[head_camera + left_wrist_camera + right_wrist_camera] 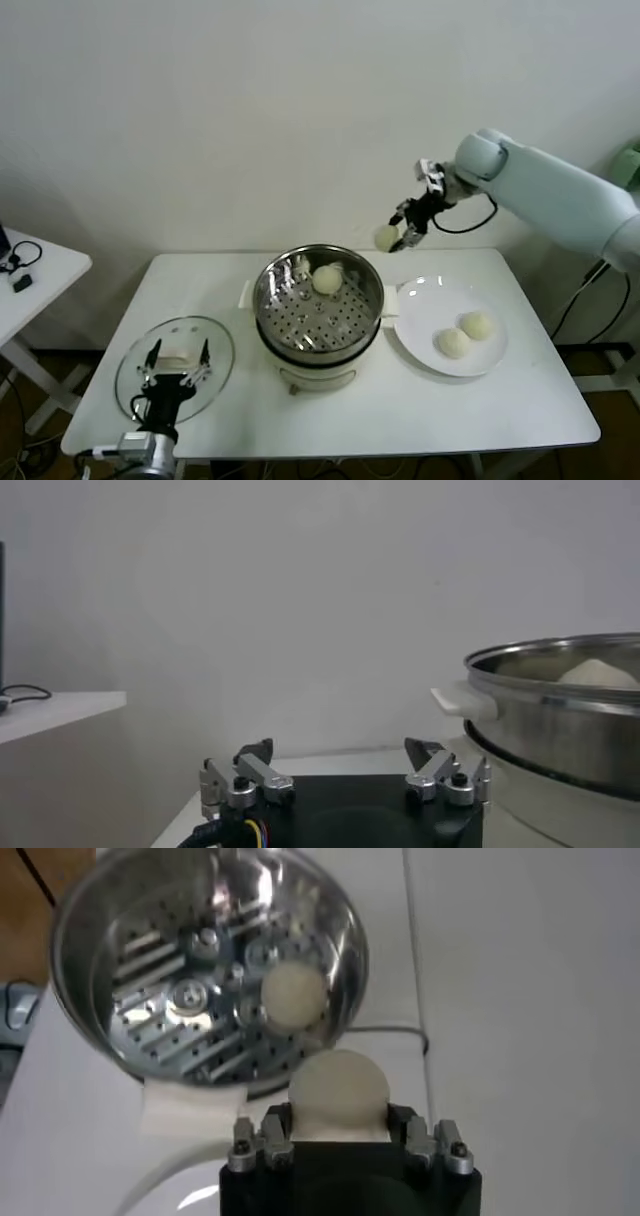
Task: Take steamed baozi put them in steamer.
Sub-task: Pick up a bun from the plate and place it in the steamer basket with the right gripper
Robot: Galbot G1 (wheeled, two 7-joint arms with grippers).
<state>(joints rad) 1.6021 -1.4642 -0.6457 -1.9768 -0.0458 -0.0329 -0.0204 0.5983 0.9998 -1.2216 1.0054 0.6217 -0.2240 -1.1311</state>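
Note:
My right gripper is shut on a pale steamed baozi and holds it in the air behind the steamer's far right rim; the wrist view shows the bun between the jaws, above the table beside the pot. The shiny steel steamer stands mid-table on its white base, with one baozi on its perforated floor, also in the right wrist view. Two more baozi lie on the white plate. My left gripper is open and empty over the glass lid.
The round glass lid lies flat at the table's front left. A small side table with a black cable stands further left. The steamer's side rises close to the left gripper. A white wall is behind.

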